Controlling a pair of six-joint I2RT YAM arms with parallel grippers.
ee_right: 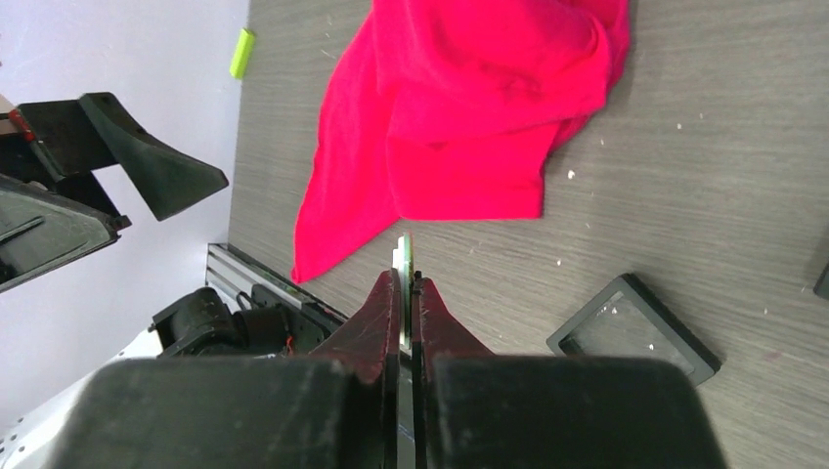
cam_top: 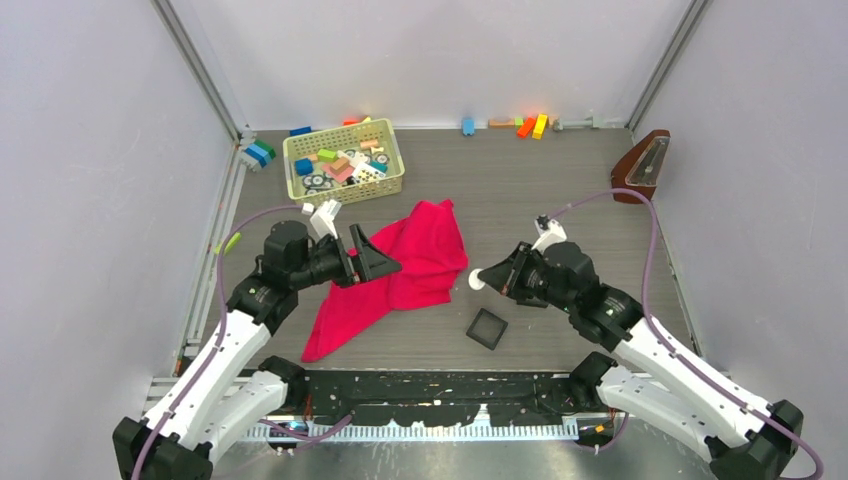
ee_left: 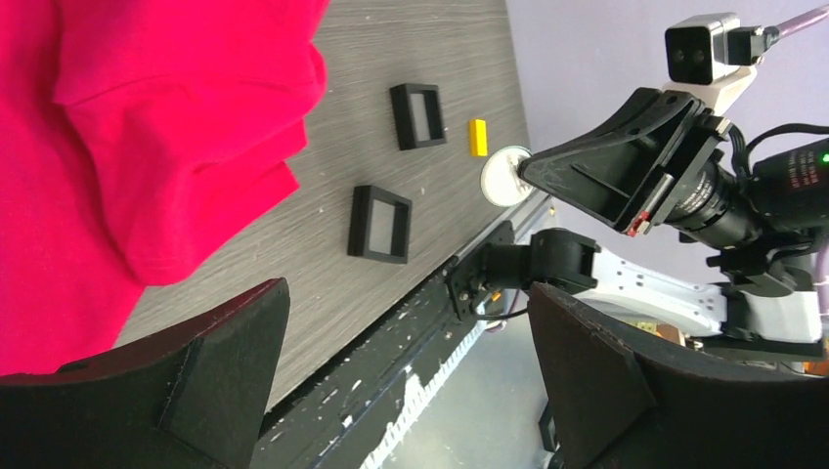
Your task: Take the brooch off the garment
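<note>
The crimson-pink garment (cam_top: pixel 420 260) lies crumpled on the table's middle, also in the left wrist view (ee_left: pixel 147 117) and the right wrist view (ee_right: pixel 469 117). The brooch (cam_top: pixel 477 279), a small pale round disc, is off the cloth and pinched edge-on between my right gripper's (cam_top: pixel 492 278) shut fingertips (ee_right: pixel 404 252). From the left wrist it shows as a white disc (ee_left: pixel 505 176) at that gripper's tip. My left gripper (cam_top: pixel 372 262) hangs over the garment's left part, its jaws wide apart (ee_left: pixel 408 293) with nothing between them.
A black square tray (cam_top: pixel 487 328) sits just under the right gripper; the left wrist view shows a second tray (ee_left: pixel 418 115) and a yellow block (ee_left: pixel 477 137). A basket of toy blocks (cam_top: pixel 343 160) stands at the back left. A brown wedge (cam_top: pixel 640 165) is far right.
</note>
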